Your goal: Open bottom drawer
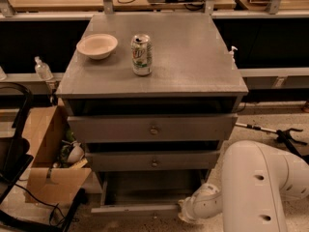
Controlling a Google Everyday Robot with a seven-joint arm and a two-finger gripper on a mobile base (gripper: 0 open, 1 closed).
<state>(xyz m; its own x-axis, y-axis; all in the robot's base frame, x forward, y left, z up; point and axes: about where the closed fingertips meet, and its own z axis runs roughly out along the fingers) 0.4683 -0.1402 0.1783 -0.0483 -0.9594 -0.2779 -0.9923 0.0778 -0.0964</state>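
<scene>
The grey cabinet [159, 57] has three drawers. The bottom drawer [135, 210], with the slimmest front, stands pulled out, and its plain grey tray [149, 187] shows under the middle drawer [154, 161]. My gripper [186, 211] is at the end of the white arm [260, 187], low at the right end of the bottom drawer's front. The knob of the bottom drawer is not clearly visible.
A white bowl [97, 45] and a soda can [141, 54] stand on the cabinet top. The top drawer [153, 128] is slightly out. An open cardboard box [46, 153] and a black frame [14, 158] are at the left. A pole tool [275, 132] lies on the floor at the right.
</scene>
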